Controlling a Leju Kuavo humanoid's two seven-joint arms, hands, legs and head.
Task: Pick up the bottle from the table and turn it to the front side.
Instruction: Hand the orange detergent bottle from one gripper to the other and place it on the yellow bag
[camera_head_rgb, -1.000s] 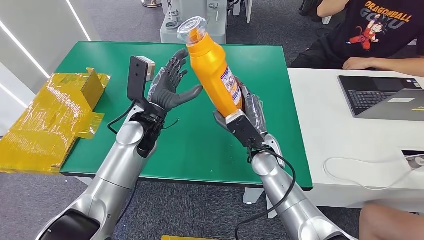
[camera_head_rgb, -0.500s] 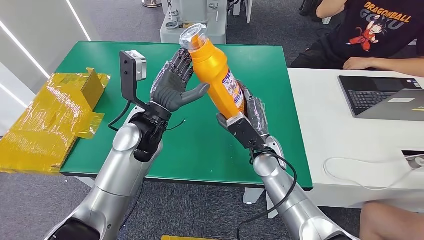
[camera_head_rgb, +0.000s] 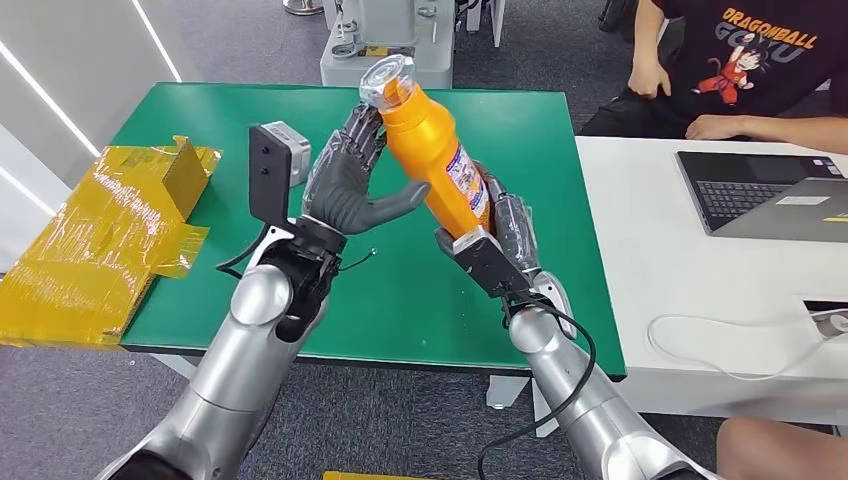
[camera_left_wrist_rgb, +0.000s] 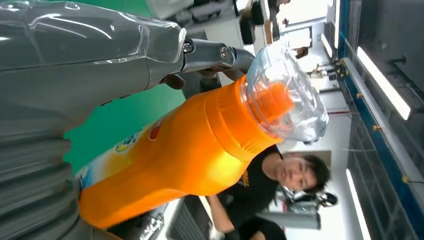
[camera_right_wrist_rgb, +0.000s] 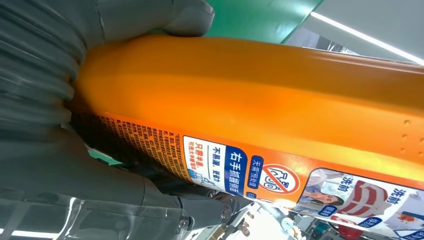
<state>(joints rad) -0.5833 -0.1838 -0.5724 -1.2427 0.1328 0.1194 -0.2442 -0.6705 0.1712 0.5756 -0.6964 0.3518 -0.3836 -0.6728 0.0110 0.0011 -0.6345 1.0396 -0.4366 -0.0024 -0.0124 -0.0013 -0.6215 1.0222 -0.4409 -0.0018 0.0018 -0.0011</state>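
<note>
From the head view, we see our right hand (camera_head_rgb: 497, 232) holding the orange bottle (camera_head_rgb: 432, 150) by its bottom end, up in the air above the green table (camera_head_rgb: 200, 120). So the picking up is done. The bottle leans to the left, with its clear cap (camera_head_rgb: 387, 78) on top and far from us. Our left hand (camera_head_rgb: 350, 185) is right beside the bottle with its fingers spread wide. Its thumb looks like it touches the bottle's side, but it is not gripping. A person (camera_head_rgb: 740, 60) sits at the white table on the right.

From the left wrist view, we see the bottle (camera_left_wrist_rgb: 190, 150) and its clear cap (camera_left_wrist_rgb: 285, 100) close to our left hand (camera_left_wrist_rgb: 75, 75).

From the right wrist view, our right hand (camera_right_wrist_rgb: 60, 100) wraps around the bottle (camera_right_wrist_rgb: 260, 95). The label (camera_right_wrist_rgb: 235, 172) with small print shows here. We think the turning to the front side is left to do.
</note>
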